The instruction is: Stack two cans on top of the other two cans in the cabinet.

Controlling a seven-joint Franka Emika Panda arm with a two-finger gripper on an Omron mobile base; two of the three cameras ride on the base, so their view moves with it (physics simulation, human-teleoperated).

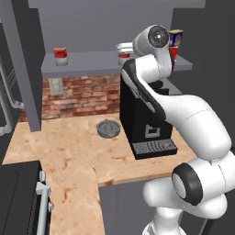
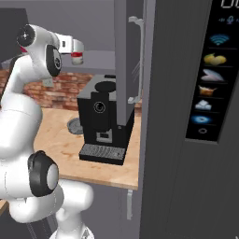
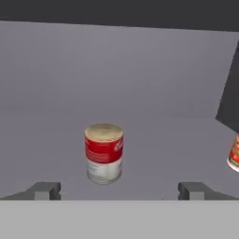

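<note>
Fingertips first: our gripper sits with its two dark tips spread wide at the bottom of the hand view, nothing between them, and we're looking straight into the cabinet. Dead ahead, upright on the grey shelf board, stands a red can with a white band, slightly left of the midline between our fingers and apart from both of them. At the right edge of that view we catch a sliver of another red can.

From the left base view we see the blue can with the yellow label already sitting on a red can at the right end of the shelf, so one stack looks done. Far left on the shelf, a lone red can waits, well apart from everything else. That, we judge, is the base for the second stack, and the can in front of us is the one to lift.

So, the risks! We're off-centre: closing from here could let one finger strike first and shove or tip the can. Grabbing too low or too lightly, it may slip on the carry across the shelf. Our elbow swings near the finished stack, and a brush could topple the blue can. And setting one can on another leaves little margin; a tilted release would send it rolling off.
</note>
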